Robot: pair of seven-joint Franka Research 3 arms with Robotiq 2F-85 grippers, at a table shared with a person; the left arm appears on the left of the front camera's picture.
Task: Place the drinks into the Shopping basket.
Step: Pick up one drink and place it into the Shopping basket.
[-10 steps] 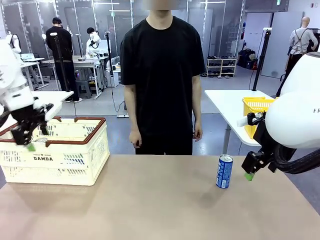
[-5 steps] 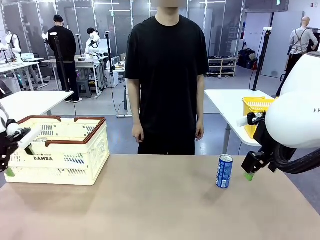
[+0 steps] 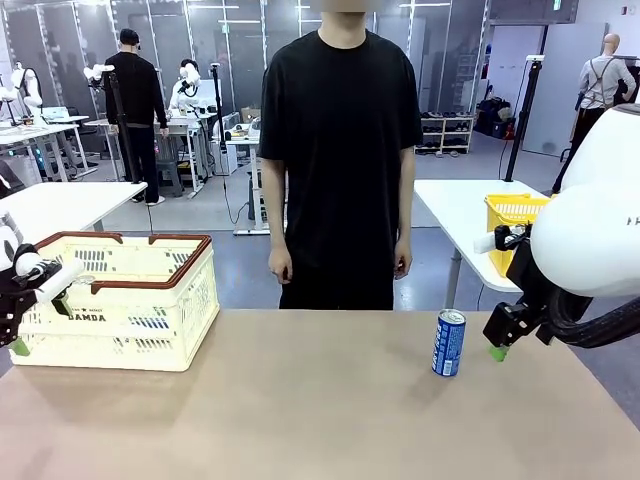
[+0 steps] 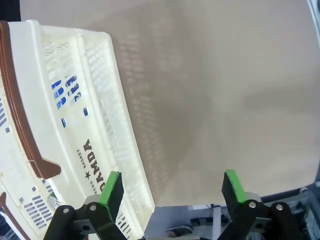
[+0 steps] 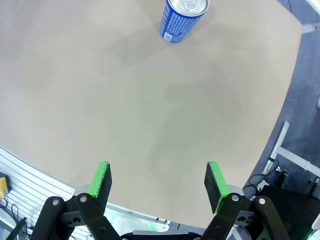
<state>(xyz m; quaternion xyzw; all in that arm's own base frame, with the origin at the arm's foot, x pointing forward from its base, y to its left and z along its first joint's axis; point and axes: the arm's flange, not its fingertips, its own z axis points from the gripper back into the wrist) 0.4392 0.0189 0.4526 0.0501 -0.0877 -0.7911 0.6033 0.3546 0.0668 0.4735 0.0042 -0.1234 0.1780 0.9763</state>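
Though upright, can (image 5: pixel 182 19) beyond right fingers (image 5: pixel 102 181)

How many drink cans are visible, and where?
2. One blue can stands on the table, right side; a second can shows blue through the Shopping basket lattice. More may hide inside.

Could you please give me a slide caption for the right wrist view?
Open right tool above the tan tabletop, slim blue metal drink can upright ahead.

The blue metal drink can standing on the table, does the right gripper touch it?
Apart. In the right wrist view, bare tabletop lies between the blue metal drink can and the open right gripper.
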